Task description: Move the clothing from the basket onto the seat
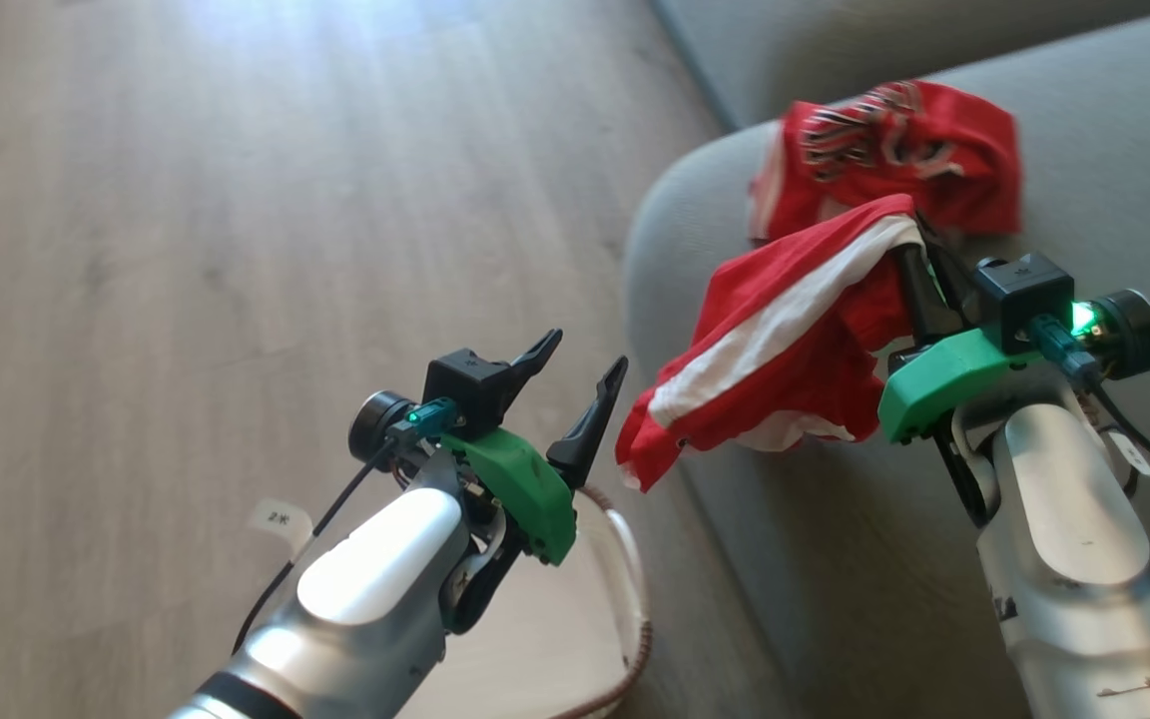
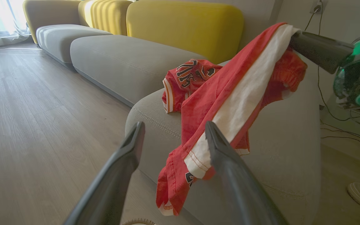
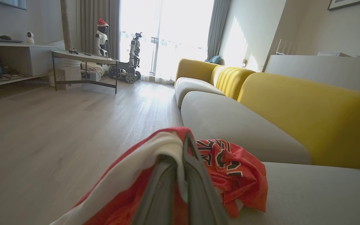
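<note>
- Right gripper [image 1: 912, 262]: fingers clenched on the waist end of a pair of red mesh shorts with a broad white side stripe [image 1: 775, 340]. The fabric bunches over one fingertip and leaves the other in view.
- The shorts hang from that one pinch, raised above the large grey fabric sofa seat [image 1: 1114, 150]. The free hem trails past the seat's rounded front corner. A high single-point hold probably keeps the cloth clear of the edge while it is carried over. I cannot tell whether the hem brushes the cushion.
- Left gripper [image 1: 587, 352]: fingers released and spread wide, nothing between them. It hovers just above the small cream plastic basket with a brown woven-look rim [image 1: 635, 589], which stands on the pale wood floor [image 1: 186, 200] beside the seat. That position suits a reach for the next piece. What I can see of the basket's inside looks bare, and the arm hides the rest.
- A crumpled red jersey with white and black trim [image 1: 894, 150] already lies on the seat, just beyond the held shorts.
- Writing: the jersey has black block letters outlined in white, folded so they cannot be read whole. A black numeral fragment [image 2: 188, 178] near the shorts' hem is unreadable. A small white tag [image 1: 276, 519] on the left arm's cable is too blurred to read.
</note>
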You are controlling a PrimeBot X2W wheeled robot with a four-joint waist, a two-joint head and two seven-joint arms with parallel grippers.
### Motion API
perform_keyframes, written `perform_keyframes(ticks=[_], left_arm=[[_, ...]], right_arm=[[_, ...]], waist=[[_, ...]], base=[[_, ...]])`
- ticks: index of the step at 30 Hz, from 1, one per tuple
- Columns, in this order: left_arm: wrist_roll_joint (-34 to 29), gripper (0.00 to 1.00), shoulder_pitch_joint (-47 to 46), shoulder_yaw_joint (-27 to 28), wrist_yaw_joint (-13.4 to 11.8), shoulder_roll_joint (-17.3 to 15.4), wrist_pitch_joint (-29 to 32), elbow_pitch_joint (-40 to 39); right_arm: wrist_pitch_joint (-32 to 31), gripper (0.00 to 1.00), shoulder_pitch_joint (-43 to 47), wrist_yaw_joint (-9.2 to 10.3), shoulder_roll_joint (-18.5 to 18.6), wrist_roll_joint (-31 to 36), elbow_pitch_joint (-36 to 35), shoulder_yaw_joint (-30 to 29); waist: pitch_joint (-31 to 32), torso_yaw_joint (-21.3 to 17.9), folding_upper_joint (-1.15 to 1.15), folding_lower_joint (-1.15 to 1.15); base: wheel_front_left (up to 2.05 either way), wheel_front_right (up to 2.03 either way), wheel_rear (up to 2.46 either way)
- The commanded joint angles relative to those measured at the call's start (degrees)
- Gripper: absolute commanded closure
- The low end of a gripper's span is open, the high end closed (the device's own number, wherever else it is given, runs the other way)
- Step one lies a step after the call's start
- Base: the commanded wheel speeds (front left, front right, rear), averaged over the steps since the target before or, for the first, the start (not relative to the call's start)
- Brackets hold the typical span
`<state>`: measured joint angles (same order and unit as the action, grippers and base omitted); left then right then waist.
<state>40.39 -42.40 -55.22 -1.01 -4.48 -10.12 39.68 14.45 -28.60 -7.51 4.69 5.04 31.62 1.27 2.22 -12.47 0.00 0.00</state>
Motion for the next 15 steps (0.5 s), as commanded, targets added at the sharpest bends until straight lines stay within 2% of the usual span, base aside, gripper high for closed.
perform_keyframes(ticks=[1, 9, 15], left_arm=[[0.59, 0.0, -2.17, 1.46, 0.03, -1.11, -0.16, -1.61], [0.97, 0.0, -2.65, 1.22, 0.03, -0.69, -0.36, -1.29], [0.78, 0.0, -3.68, 0.97, -0.1, -0.43, -0.49, -1.19]], right_arm=[[0.41, 1.0, -2.81, 0.02, 0.06, 0.37, -2.62, 1.05], [-0.48, 1.0, -5.76, 0.02, 0.68, -0.28, -3.62, 2.61], [-1.25, 1.0, -8.69, 0.02, 1.75, -1.09, -3.68, 4.28]], waist=[[-0.96, -4.89, 0.0, 0.0], [-3.26, -11.83, 0.0, 0.0], [-5.7, -13.7, 0.0, 0.0]], base=[[0.0, 0.0, 0.0], [0.0, 0.0, 0.0], [0.0, 0.0, 0.0]])
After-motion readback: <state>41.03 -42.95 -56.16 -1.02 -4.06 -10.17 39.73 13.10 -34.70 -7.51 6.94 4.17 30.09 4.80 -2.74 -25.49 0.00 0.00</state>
